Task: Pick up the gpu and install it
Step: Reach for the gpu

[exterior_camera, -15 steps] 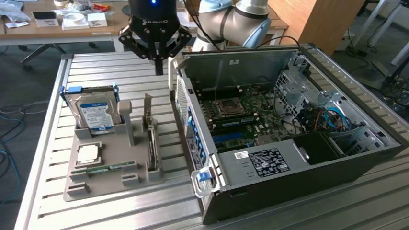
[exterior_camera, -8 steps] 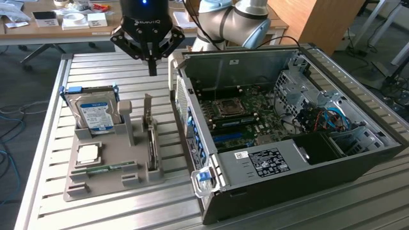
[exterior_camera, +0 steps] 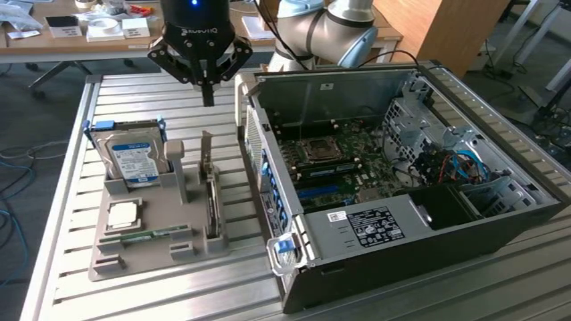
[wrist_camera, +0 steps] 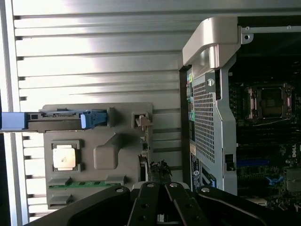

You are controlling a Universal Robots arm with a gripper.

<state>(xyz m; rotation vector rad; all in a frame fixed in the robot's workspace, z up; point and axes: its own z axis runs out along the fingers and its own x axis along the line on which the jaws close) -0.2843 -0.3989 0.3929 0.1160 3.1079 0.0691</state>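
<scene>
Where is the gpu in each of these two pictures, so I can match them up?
Exterior view: the gpu stands on edge in the grey holder, on its side nearest the computer case.
Wrist view: the gpu is seen edge-on from above, between holder and case.
Shared landmark: the square silver chip in the holder.

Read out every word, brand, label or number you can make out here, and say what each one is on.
"ROBOTIQ": upside down on the body of the gripper.
Label on the hard drive: too small to read.
Black label inside the computer case: too small to read.
White sticker beside it: too small to read.
The gpu: no readable text.
</scene>
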